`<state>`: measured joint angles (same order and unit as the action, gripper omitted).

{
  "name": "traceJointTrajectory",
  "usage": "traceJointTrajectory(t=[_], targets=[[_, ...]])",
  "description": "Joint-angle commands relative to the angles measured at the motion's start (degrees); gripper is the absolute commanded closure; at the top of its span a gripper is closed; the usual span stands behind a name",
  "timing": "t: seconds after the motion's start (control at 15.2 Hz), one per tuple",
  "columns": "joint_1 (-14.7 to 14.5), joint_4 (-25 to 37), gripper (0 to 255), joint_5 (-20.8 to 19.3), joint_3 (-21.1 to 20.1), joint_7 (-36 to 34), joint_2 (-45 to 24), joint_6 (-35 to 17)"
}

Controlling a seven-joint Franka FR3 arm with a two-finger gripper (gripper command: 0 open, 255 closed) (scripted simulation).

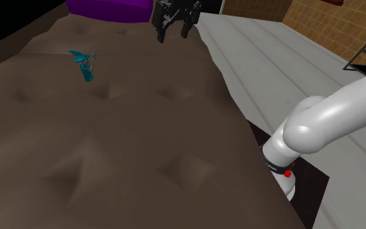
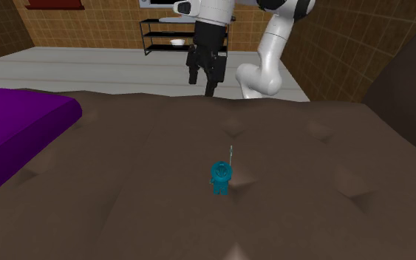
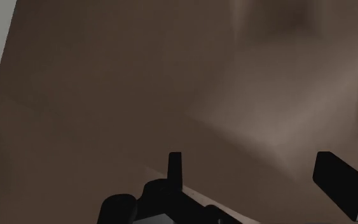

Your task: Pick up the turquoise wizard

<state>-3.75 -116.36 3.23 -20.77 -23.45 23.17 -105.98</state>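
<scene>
Over the brown cushion (image 1: 142, 143), at its far edge in shoulder view, gripper (image 1: 173, 34) hovers w/ fingers apart, nothing between 'em. Turquoise wizard (image 1: 84, 65) stands upright on the cushion, well off toward that view's left. Prob. needs a sideways reach first.

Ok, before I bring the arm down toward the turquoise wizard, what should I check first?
1. Fingers open: ok. The gripper has its fingers apart with nothing between them.
2. Gripper over the wizard: not ok. The wizard sits well toward the shoulder view's left of it.
3. Wizard unobstructed: ok. It sits alone on the brown cushioned surface.
4. Clear of the purple block: ok. The block and the wizard are apart.
5. Wizard upright: cannot tell.
</scene>
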Motion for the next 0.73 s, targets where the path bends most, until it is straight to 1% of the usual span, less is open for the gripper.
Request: traceJointTrajectory(t=[0.0, 0.33, 0.53, 0.66], targets=[[-0.15, 3.04, 0, -0.88, -2.37, -2.57, -3.57, -0.54], [-0.78, 11.36, 0, -4.99, -7.96, -9.12, -13.14, -1.11], [-1.86, 17.35, 0, -8.83, -11.0, -13.41, -19.72, -0.64], [-3.11, 21.85, 0, -11.94, -12.74, -16.32, -24.49, 0.14]])
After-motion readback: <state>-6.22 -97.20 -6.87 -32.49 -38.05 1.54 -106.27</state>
